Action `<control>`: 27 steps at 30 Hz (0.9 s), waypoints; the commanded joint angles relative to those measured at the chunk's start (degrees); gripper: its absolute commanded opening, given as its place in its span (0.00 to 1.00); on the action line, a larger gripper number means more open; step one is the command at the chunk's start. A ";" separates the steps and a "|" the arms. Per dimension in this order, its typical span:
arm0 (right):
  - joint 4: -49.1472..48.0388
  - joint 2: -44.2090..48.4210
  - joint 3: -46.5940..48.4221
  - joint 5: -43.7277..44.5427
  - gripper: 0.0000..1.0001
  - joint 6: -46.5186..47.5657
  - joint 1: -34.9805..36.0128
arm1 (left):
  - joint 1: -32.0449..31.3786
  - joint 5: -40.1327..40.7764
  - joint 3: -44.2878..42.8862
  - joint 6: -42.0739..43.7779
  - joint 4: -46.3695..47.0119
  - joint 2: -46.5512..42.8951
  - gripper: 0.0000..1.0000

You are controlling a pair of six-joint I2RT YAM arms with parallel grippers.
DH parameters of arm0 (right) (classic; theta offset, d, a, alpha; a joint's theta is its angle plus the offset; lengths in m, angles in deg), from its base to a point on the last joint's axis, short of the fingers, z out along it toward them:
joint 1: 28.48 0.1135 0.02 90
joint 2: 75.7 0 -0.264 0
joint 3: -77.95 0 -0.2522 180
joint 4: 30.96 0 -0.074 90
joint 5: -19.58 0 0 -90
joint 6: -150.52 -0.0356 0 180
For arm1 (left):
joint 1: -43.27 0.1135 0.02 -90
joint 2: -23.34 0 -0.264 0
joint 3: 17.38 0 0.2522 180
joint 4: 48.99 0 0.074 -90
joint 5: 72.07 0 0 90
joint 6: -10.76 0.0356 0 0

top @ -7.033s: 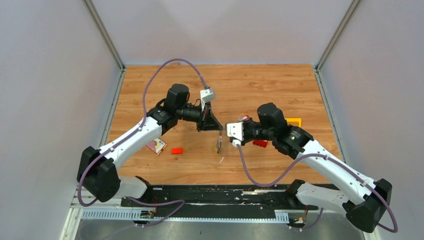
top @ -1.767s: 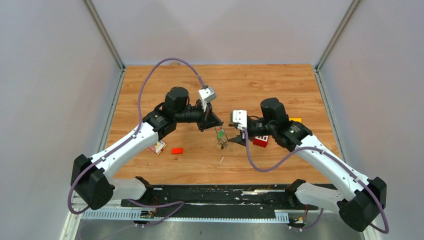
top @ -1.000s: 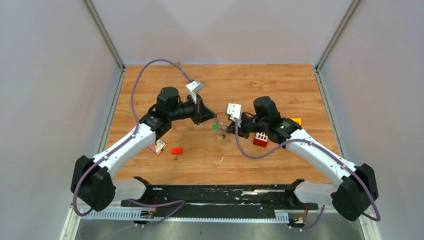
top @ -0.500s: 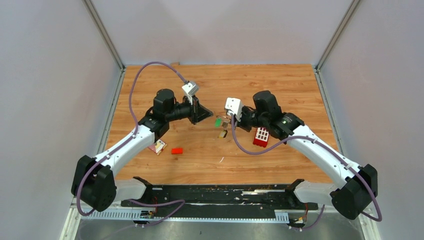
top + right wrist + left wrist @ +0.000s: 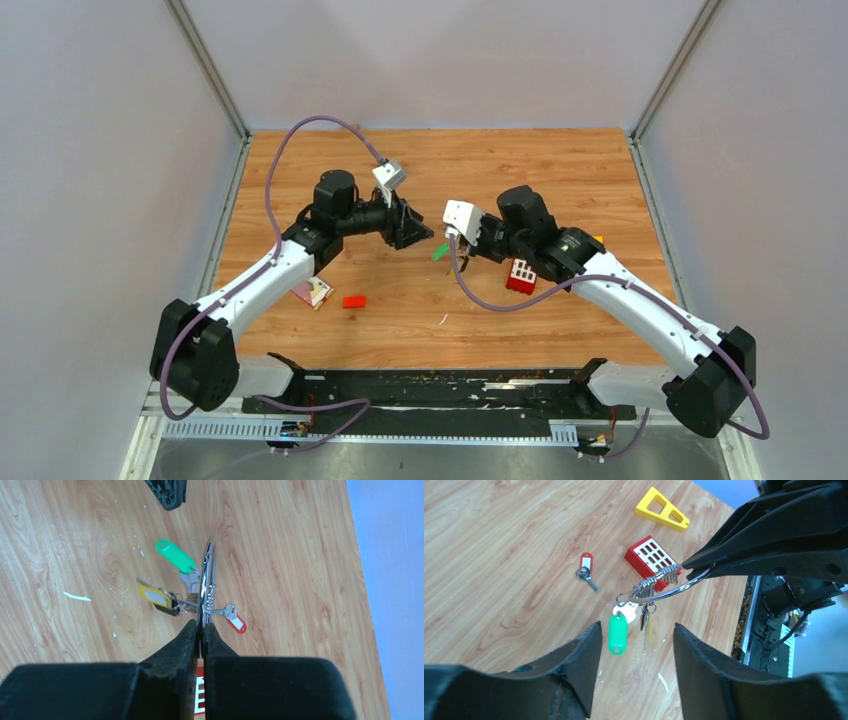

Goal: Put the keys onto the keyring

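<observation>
Silver wire keyring (image 5: 207, 575) pinched in my right gripper (image 5: 201, 626).
Left gripper (image 5: 636, 627) wide; one red-tagged silver key (image 5: 586, 572) lies centre-left.

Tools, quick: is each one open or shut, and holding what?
Left tool: open, holding nothing.
Right tool: shut on the keyring.

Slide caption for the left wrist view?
Right gripper holds the keyring, green-tagged key and others hanging; a red-tagged key lies on the table, left fingers open.
</observation>
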 commanded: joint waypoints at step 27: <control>6.13 4.18 7.97 -11.14 0.00 -2.94 -1.22 | -5.77 -14.42 10.80 19.44 40.84 17.89 0.55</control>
